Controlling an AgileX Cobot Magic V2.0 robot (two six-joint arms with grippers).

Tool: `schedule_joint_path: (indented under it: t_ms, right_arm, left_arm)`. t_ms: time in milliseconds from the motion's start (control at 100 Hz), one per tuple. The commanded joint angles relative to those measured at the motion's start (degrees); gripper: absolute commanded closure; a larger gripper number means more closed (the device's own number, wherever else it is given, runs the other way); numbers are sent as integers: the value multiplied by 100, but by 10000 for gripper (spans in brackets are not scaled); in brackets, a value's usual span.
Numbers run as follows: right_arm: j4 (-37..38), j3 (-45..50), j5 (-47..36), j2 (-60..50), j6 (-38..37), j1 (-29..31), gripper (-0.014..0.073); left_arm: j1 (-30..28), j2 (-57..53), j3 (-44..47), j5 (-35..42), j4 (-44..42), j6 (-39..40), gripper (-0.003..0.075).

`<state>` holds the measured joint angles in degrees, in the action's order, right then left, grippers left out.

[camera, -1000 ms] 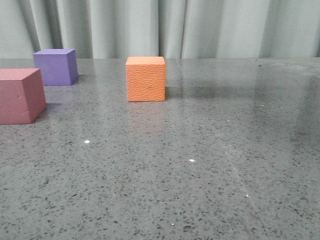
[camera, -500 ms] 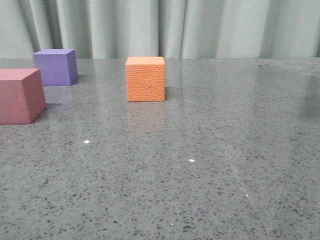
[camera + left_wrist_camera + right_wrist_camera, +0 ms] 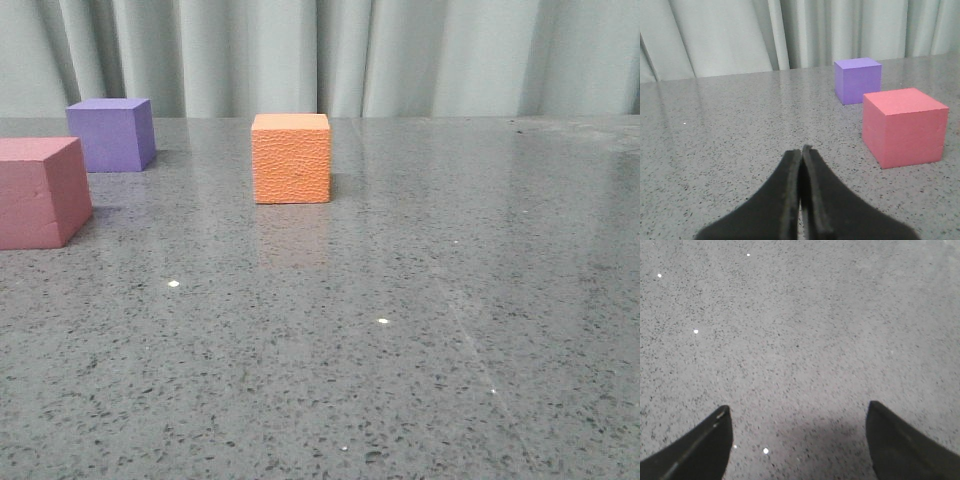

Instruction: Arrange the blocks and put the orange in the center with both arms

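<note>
The orange cube (image 3: 291, 158) with its pebbled skin stands alone near the middle of the grey table, toward the back. A purple cube (image 3: 111, 133) sits at the back left, and a pink-red cube (image 3: 40, 192) is nearer, at the left edge of the front view. Neither arm appears in the front view. In the left wrist view my left gripper (image 3: 801, 150) is shut and empty, low over the table, with the pink-red cube (image 3: 903, 126) and purple cube (image 3: 857, 80) ahead of it, apart from the fingers. My right gripper (image 3: 799, 410) is open over bare table.
A speckled grey stone table (image 3: 420, 330) fills the scene. A pale pleated curtain (image 3: 400, 55) hangs along the table's far edge.
A faint dark reflection on the table's right side has faded. The three cubes have not moved.
</note>
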<state>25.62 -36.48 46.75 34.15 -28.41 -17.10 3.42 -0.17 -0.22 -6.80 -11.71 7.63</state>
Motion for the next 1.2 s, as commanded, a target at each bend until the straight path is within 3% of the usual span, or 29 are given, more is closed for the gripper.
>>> schedule_joint_path:
  t_ms: [0, 80, 310, 950, 1190]
  right_arm:
    - [271, 58, -255, -386, 45, 40, 114]
    - [271, 178, -255, -657, 45, 40, 228]
    - [271, 222, -255, -922, 45, 40, 668]
    - [349, 226, -257, -922, 45, 40, 661]
    - [355, 381, -702, -1262, 45, 40, 661]
  left_arm:
    - [-6, -195, 303, 478, 36, 26, 739]
    - [-6, -195, 303, 478, 36, 26, 739]
    - [-6, -195, 303, 478, 36, 26, 739]
    - [-6, -195, 303, 478, 36, 26, 739]
    - [-6, -195, 303, 478, 36, 26, 739]
